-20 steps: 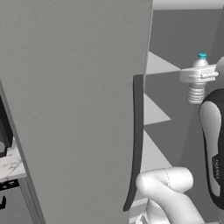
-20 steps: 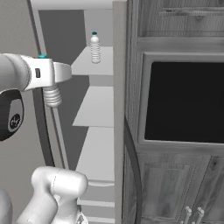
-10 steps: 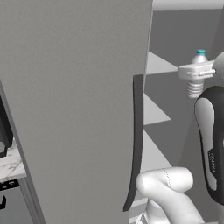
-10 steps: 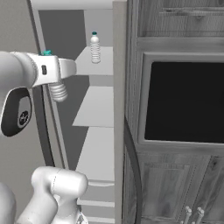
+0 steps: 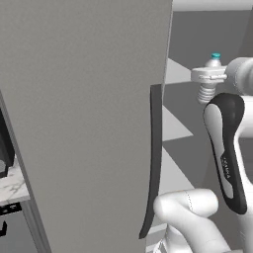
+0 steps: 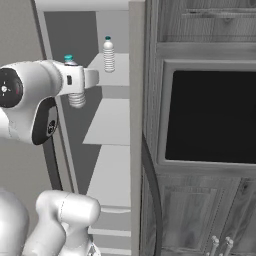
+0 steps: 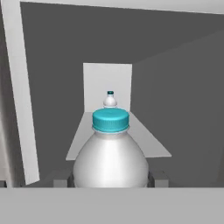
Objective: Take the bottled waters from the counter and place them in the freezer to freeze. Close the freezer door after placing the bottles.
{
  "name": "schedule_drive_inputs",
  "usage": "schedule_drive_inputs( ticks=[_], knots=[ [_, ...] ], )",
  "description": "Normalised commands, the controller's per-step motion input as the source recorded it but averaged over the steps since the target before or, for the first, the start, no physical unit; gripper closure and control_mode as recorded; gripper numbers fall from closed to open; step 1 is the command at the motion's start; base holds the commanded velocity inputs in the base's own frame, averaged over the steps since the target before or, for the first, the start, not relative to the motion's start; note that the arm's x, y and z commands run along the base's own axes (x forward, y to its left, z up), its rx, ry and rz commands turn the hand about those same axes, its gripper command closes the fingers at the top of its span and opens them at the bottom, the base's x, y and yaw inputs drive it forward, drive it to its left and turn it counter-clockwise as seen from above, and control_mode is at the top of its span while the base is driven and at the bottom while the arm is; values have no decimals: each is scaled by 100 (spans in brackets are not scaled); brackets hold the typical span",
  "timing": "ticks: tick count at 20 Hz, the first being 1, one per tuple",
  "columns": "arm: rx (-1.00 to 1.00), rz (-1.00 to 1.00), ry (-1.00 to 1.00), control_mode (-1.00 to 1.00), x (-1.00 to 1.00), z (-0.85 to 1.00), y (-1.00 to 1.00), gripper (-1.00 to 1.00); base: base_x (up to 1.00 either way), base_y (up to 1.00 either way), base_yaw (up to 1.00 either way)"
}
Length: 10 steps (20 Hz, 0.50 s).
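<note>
Gripping: gripper (image 6: 75,80) was clamped on a clear ribbed blue-capped bottle (image 7: 110,157), seemingly upright.
Shelf: second clear bottle (image 6: 108,54) stood on a white-grey freezer shelf (image 6: 117,75).

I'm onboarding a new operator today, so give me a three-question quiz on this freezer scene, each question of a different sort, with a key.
1. True or false: the gripper is shut on a water bottle.
2. Multiple choice: the other bottle stands on A) the top freezer shelf, B) the lowest shelf, C) the floor.
3. Fill in: the freezer door is ___.

Key: 1 true; 2 A; 3 open.
</note>
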Motion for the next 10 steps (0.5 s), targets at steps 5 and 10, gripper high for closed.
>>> schedule_drive_inputs(
  ticks=[5,10],
  knots=[
    [0,0,0,-100,35,2,0,100,0,0,0],
    [0,1,0,-100,39,0,-6,100,0,0,0]
  ],
)
